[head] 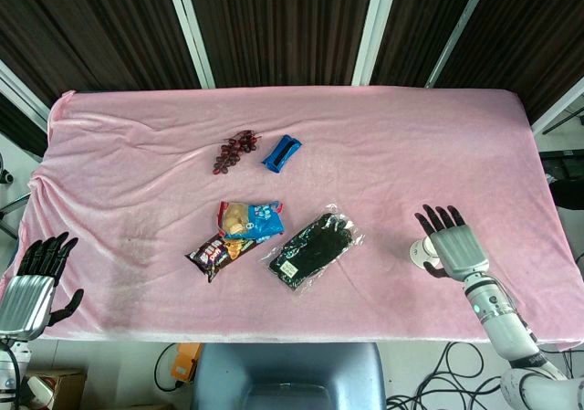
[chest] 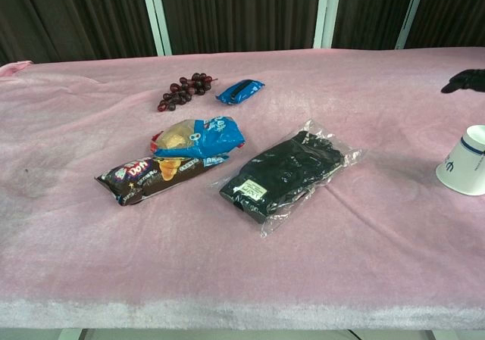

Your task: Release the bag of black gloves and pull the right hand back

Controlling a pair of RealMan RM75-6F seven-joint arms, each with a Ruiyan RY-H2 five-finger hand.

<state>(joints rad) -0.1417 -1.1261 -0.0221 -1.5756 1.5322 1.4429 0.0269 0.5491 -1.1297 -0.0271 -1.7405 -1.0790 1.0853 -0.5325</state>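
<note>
The clear bag of black gloves (head: 313,250) lies flat on the pink cloth near the table's middle, with nothing touching it; the chest view also shows the bag (chest: 288,175). My right hand (head: 452,246) hovers well to its right near the front edge, fingers spread and holding nothing. In the chest view only its dark fingertips (chest: 464,81) show at the right border. My left hand (head: 32,282) hangs open off the table's front left corner.
A white paper cup (head: 420,253) (chest: 464,162) stands just left of my right hand. Two snack bags (head: 239,232) (chest: 178,154) lie left of the gloves. Grapes (head: 234,150) (chest: 184,88) and a blue packet (head: 282,152) (chest: 240,91) lie farther back.
</note>
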